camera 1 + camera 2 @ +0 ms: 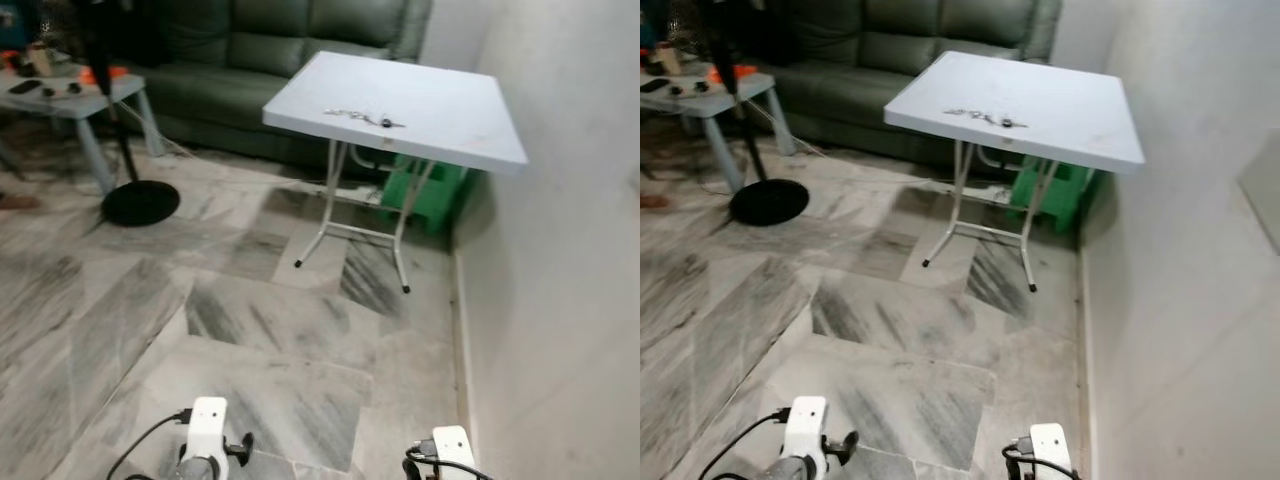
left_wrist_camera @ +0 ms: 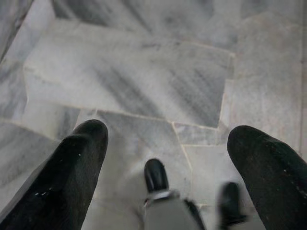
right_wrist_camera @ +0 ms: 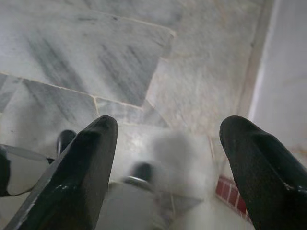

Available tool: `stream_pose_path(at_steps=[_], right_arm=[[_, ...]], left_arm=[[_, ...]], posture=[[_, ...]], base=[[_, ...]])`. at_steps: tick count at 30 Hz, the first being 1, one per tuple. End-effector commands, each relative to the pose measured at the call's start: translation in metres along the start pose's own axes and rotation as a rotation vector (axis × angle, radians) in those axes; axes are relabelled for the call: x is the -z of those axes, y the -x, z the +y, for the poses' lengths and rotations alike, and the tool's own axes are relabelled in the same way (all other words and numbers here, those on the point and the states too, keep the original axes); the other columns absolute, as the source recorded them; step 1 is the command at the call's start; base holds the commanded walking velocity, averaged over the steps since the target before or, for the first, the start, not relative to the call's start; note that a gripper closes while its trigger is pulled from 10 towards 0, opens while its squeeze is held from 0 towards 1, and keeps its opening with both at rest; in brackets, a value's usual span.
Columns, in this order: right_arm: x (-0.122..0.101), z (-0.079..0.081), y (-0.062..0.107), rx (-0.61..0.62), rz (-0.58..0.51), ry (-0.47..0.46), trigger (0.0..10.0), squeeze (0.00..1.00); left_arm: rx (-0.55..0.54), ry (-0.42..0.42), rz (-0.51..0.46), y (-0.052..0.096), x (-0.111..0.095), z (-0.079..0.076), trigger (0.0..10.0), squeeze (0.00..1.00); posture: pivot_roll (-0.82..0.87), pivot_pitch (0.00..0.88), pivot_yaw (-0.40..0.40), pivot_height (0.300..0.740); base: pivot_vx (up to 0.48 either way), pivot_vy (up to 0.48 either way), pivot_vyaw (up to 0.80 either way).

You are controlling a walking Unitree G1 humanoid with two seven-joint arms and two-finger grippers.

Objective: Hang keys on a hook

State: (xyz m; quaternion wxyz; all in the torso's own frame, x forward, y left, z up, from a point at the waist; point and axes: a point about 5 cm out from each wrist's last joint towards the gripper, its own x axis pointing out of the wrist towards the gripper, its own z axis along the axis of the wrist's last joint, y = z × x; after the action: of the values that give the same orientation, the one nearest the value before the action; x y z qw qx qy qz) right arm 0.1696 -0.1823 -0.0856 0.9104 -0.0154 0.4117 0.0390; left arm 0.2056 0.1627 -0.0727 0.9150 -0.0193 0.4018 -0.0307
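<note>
Ahead: white table (image 1: 450,110) (keys (image 1: 365,117) atop) | marble floor (image 1: 250,330) | green sofa (image 1: 260,50)

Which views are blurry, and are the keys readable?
Left eye view: sharp enough, keys small dark detail on the white folding table. Left wrist view: left tool soft, foot below blurred. Right wrist view: right tool soft, blurred patch on floor.
</note>
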Motion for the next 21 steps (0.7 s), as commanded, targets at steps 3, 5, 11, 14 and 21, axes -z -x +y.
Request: stream_pose_path(at_steps=[3,5,11,14,21], right_arm=[[0.0006,-0.0059,0.001,0.017,0.003,-0.002,10.0,0.0],[0.0005,-0.0058,0.001,0.016,0.002,-0.002,10.0,0.0],[0.0009,-0.0056,0.0012,0.016,0.003,0.0,10.0,0.0],[0.0014,-0.0054,0.0013,0.015,0.004,0.0,10.0,0.0],[0.0021,-0.0049,0.0015,0.014,0.005,-0.002,10.0,0.0]], left_arm=[[0.019,0.007,-0.006,-0.0013,-0.0018,-0.007,10.0,0.0],[0.019,0.007,-0.008,-0.0014,-0.0023,-0.0073,10.0,0.0],[0.021,0.008,-0.012,-0.0015,-0.0029,-0.0078,10.0,0.0],[0.021,0.008,-0.014,-0.0015,-0.003,-0.0079,10.0,0.0],[0.022,0.01,-0.014,-0.0013,-0.0029,-0.0075,10.0,0.0]], posture=[[-0.01,0.0,-0.054,0.74],[-0.01,0.0,-0.054,0.74],[-0.01,0.0,-0.054,0.74],[-0.01,0.0,-0.055,0.74],[-0.01,0.0,-0.054,0.74]], base=[[0.0,0.126,0.0],[0.0,0.0,0.0],[0.0,0.031,0.0],[0.0,0.0,0.0],[0.0,0.255,0.0]])
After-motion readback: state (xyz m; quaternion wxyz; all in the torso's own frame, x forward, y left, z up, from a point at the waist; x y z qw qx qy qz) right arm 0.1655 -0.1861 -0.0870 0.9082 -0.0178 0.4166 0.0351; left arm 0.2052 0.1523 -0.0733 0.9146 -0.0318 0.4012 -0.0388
